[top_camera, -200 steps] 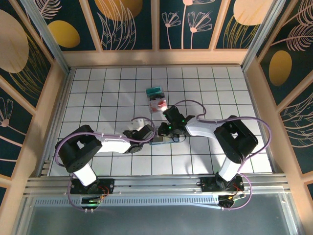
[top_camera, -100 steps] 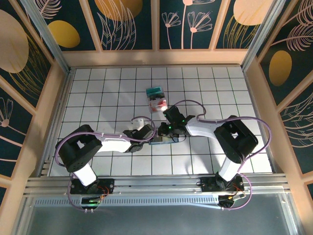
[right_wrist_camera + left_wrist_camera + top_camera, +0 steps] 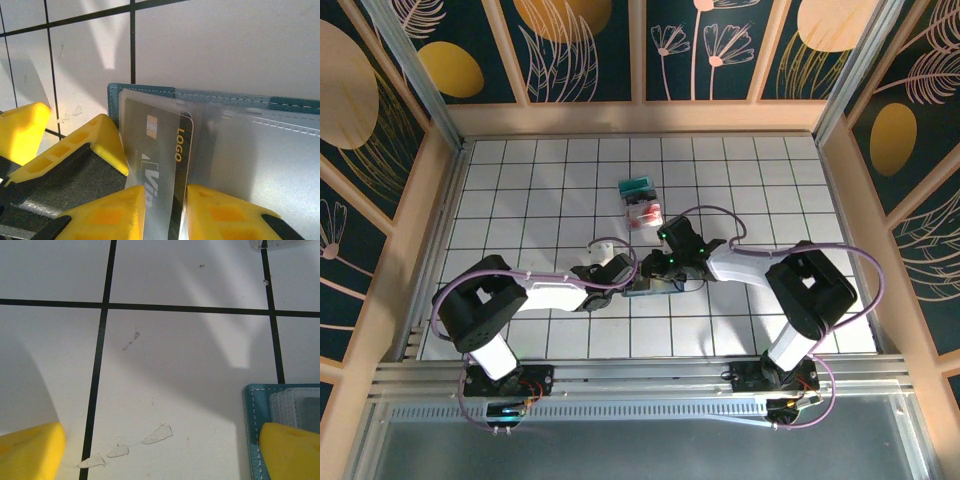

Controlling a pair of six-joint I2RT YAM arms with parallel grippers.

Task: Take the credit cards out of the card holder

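Right wrist, glossy dark card (image 3: 159,142), stitched teal card holder (image 3: 298,104)

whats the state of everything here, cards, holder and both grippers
card holder: open, lying flat on the table
teal card: out, flat on the table
whitish-pink card: out, flat on the table next to the teal card
dark card: partly inside the card holder, between the right jaws
left gripper: jaws wide open, one over the card holder's corner
right gripper: jaws partly open over the dark card
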